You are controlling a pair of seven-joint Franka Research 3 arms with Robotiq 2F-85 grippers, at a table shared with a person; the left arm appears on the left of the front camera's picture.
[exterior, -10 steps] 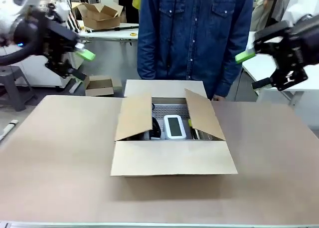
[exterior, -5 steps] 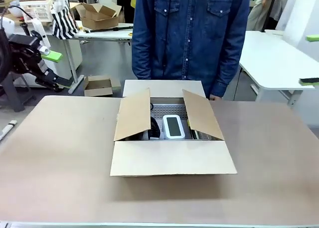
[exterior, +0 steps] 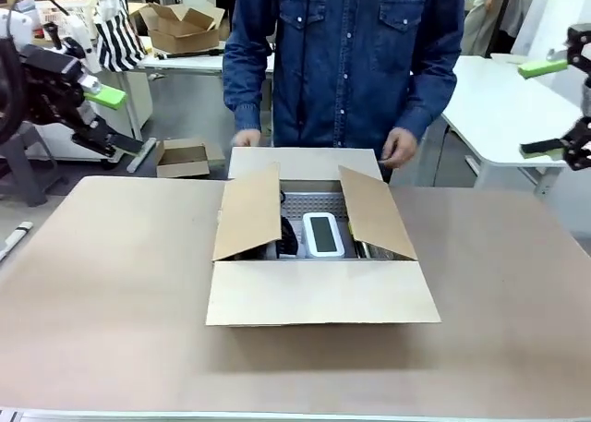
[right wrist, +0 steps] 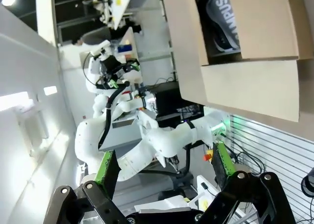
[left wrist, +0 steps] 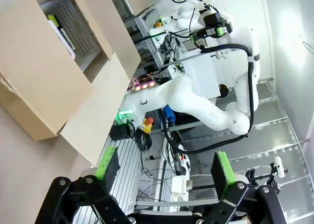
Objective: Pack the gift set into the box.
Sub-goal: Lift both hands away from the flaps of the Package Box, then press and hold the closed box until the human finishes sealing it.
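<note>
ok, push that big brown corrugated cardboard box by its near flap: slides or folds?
Probably folds first: the near flap lies splayed outward, hinged at a crease. The side flaps stand half-up, so likely springy. Pushed on a wall, the box should slide, though the pale perforated plastic basket inside adds weight.

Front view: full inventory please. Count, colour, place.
large shallow corrugated cardboard box: 1, brown, table centre, flaps open
pale perforated plastic basket: 1, off-white, inside the box
white grey-screened gadget: 1, white, in the basket
black corded item: 1, black, in the basket, left of the gadget
small open cardboard box: 1, brown, on the floor beyond the table's far left
table: 1, brown top, under the large box
person's hands: 2, just beyond the box's far flap
left hand: 1, black with green pads, open, raised at far left
right hand: 1, same colours, open, raised at far right
</note>
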